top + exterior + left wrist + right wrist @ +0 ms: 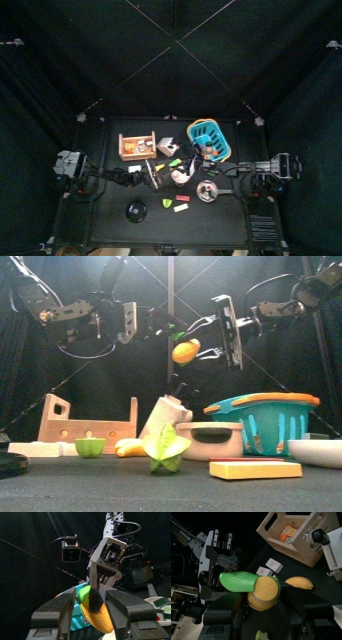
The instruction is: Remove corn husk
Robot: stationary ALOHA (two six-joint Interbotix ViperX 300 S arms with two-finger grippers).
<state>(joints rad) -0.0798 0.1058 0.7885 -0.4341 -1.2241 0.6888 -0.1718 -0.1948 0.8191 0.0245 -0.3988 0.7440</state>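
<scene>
- The corn cob [186, 352] is hanging in mid-air above the middle of the table, well above the basket [262, 416] and the bowl [211, 438], between the two arms.
- The right gripper [263, 602] is closing its jaws on the yellow body of the cob, as its own wrist view is showing.
- The husk [238, 581] is sitting as a light-green cap on one end of the cob; its long axis is running across the cob, pointing away from the right gripper toward the left arm.
- The left gripper [93, 612] is the nearer one to that green end. Its jaws are standing either side of the cob and husk [85, 595]; whether they are pinching it or merely flanking it I cannot tell.
- So the pull is looking like a sideways one, leftward off the cob.
- The front view is giving height but showing only a little of the green cap; the right wrist view is showing where green is meeting yellow.
- The top view is showing the cob too small to judge.
</scene>
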